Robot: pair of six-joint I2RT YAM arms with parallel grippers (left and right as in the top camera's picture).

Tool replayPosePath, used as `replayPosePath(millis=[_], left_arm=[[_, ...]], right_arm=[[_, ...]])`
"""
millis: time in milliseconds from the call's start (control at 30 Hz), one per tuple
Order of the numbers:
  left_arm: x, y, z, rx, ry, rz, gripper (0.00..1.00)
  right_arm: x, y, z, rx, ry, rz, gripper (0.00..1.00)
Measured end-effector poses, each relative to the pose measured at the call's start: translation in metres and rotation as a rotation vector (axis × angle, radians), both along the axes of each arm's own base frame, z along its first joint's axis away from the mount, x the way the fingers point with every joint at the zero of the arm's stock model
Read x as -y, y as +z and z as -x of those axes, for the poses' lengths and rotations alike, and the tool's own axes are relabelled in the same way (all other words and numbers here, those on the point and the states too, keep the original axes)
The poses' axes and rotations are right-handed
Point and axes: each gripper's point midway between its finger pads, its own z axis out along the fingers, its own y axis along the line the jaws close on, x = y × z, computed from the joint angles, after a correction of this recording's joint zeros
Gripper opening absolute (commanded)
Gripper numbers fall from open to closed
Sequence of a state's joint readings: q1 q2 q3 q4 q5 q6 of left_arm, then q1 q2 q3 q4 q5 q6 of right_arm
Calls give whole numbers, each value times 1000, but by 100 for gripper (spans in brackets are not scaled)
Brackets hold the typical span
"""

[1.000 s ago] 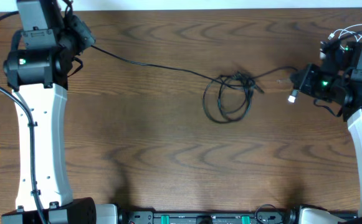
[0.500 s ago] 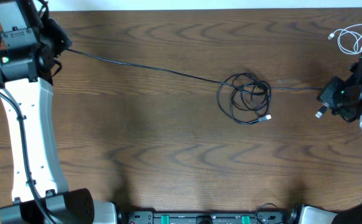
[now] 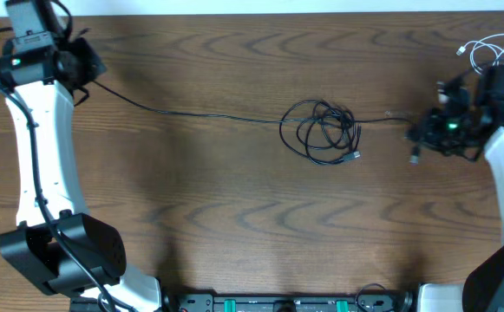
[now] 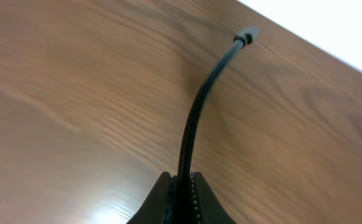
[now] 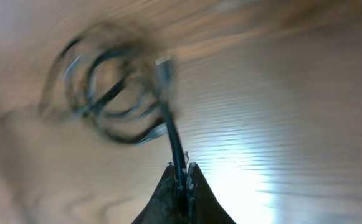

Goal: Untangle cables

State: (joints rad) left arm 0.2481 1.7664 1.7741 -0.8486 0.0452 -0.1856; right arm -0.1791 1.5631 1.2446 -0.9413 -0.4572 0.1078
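Over at the far left corner of the worktop (image 3: pixel 234 217), the left end effector (image 4: pixel 182 182) is pinched tight on a black cable (image 4: pixel 196 112), whose short plug tip pokes out past the fingers. From there the cable slants across the wood into a loose coil (image 3: pixel 321 132) lying near the middle, with one plug resting at its lower right edge. On the right, the right end effector (image 5: pixel 182 173) is closed just as narrowly on black cable coming off the coil's right side, though that wrist view is blurred. A white cable (image 3: pixel 490 50) lies bunched in the far right corner, well apart.
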Motion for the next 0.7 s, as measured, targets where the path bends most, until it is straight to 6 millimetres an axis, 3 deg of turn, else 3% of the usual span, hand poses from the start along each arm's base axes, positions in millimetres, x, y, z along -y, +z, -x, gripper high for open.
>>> replayPosePath(millis=[67, 133, 167, 200, 233, 333, 367, 467, 567, 667, 700], left_arm=[[31, -5, -2, -19, -107, 54, 8], [66, -8, -1, -36, -220, 104, 15], [81, -9, 0, -43, -266, 122, 24], [98, -10, 2, -51, -322, 139, 26], [114, -10, 4, -57, -368, 154, 31], [151, -10, 7, -62, -482, 176, 40], [159, -9, 7, -60, -504, 177, 44], [184, -8, 7, -50, -573, 175, 47], [224, -5, 3, -11, -670, 187, 47], [255, -8, -2, 15, -746, 217, 47], [268, -12, -3, 13, -773, 228, 47]], right_arm=[[-27, -2, 1, -5, 81, -19, 1], [-54, -9, 3, -24, 147, -26, 1], [-68, -15, 4, -45, 177, -27, 2], [-75, -20, 6, -61, 188, -25, 5], [-85, -29, 7, -95, 195, -13, 18], [-87, -39, 6, -125, 177, 0, 60], [-87, -40, 6, -128, 173, 1, 63], [-86, -40, 5, -127, 166, -1, 67], [-81, -37, 4, -127, 148, -3, 68], [-64, -24, -1, -88, 89, -3, 68], [-50, -13, -5, -57, 43, 3, 68]])
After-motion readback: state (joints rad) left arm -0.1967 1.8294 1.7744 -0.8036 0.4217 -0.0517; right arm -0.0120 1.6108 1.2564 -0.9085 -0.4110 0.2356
